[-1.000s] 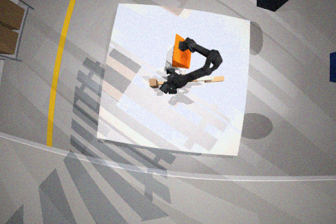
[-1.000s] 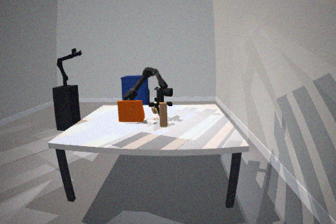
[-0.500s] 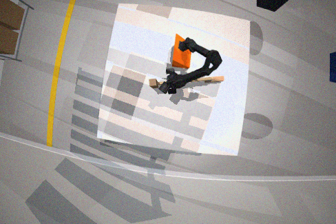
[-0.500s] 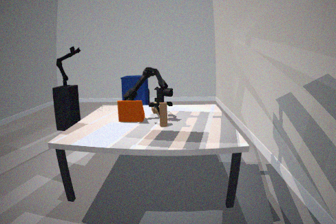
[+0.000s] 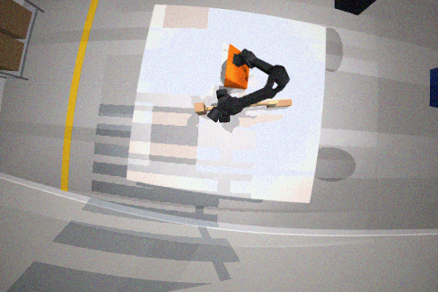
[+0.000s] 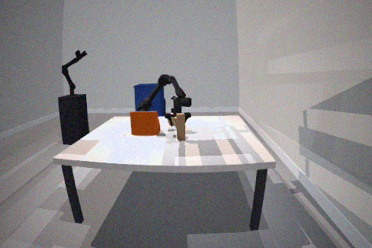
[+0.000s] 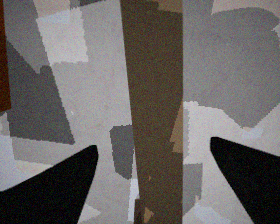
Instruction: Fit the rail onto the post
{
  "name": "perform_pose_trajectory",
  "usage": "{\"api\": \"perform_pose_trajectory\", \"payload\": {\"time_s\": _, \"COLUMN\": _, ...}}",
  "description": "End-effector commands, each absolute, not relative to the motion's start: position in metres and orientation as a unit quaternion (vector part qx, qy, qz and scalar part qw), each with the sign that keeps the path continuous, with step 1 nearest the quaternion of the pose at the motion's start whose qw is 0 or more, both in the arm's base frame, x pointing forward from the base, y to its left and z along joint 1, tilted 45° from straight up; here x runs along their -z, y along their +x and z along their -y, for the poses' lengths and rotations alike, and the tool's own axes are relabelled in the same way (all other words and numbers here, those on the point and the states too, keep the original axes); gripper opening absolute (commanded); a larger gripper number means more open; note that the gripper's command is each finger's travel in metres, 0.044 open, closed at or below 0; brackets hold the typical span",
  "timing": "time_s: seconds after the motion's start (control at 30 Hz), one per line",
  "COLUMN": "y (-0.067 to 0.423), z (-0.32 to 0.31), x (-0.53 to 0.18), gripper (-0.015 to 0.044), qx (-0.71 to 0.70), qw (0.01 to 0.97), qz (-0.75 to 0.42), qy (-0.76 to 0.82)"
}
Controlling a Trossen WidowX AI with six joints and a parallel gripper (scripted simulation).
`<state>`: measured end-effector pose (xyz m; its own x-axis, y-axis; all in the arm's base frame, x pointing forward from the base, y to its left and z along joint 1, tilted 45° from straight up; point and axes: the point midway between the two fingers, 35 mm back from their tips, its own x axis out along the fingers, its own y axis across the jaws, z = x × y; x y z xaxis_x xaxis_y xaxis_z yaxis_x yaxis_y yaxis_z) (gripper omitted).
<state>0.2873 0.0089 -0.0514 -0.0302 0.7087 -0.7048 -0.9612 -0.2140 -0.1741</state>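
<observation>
Wrist view: gripper (image 7: 153, 165) fingers stand wide, one each side of the rail (image 7: 153, 100), not touching it, holding nothing. Rail's long axis runs straight between them; top view shows it lying across the table (image 5: 287, 179), one end at the post (image 5: 198, 107), seemingly seated. Open room above, so lifting straight up looks safest.

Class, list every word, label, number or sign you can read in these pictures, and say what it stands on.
None: no readable text on the long wooden bed rail, the short wooden post, the orange block, the blue bin or the white table.
</observation>
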Motion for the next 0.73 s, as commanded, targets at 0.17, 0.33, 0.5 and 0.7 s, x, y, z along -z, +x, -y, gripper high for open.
{"api": "perform_pose_trajectory", "payload": {"time_s": 0.17, "y": 0.284, "z": -0.008, "x": 0.030, "gripper": 0.0440, "qx": -0.694, "qw": 0.601, "qz": -0.179, "qy": -0.354}}
{"api": "perform_pose_trajectory", "payload": {"time_s": 0.33, "y": 0.279, "z": -0.008, "x": 0.010, "gripper": 0.0440, "qx": -0.692, "qw": 0.602, "qz": -0.179, "qy": -0.355}}
{"api": "perform_pose_trajectory", "payload": {"time_s": 0.5, "y": 0.279, "z": -0.008, "x": 0.010, "gripper": 0.0440, "qx": -0.692, "qw": 0.602, "qz": -0.179, "qy": -0.355}}
{"api": "perform_pose_trajectory", "payload": {"time_s": 0.7, "y": 0.279, "z": -0.008, "x": 0.010, "gripper": 0.0440, "qx": -0.692, "qw": 0.602, "qz": -0.179, "qy": -0.355}}
